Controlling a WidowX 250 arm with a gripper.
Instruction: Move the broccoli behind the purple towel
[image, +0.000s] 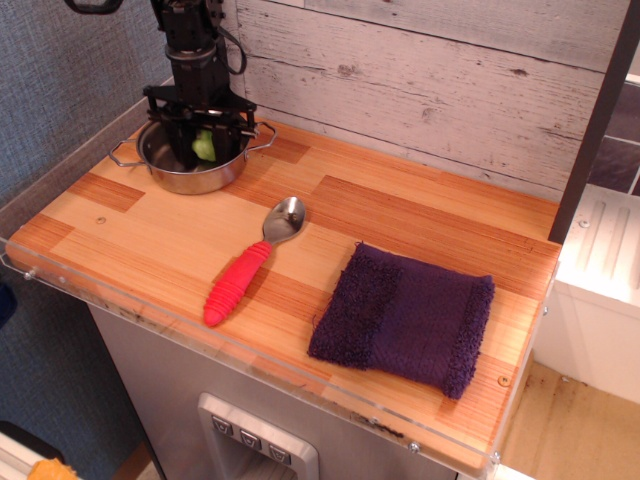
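The broccoli (204, 146) is a small light-green lumpy toy lying inside the steel pot (170, 176) at the back left of the wooden counter. My black gripper (203, 140) is lowered into the pot, with its fingers standing on either side of the broccoli. The jaws look open around it, and I see no firm grip. The purple towel (405, 318) is a dark fuzzy cloth lying flat at the front right of the counter, far from the gripper.
A spoon with a red handle (240, 282) lies between the pot and the towel. A whitewashed plank wall (420, 80) runs close behind the pot. The counter's front edge (250, 345) has a clear plastic lip.
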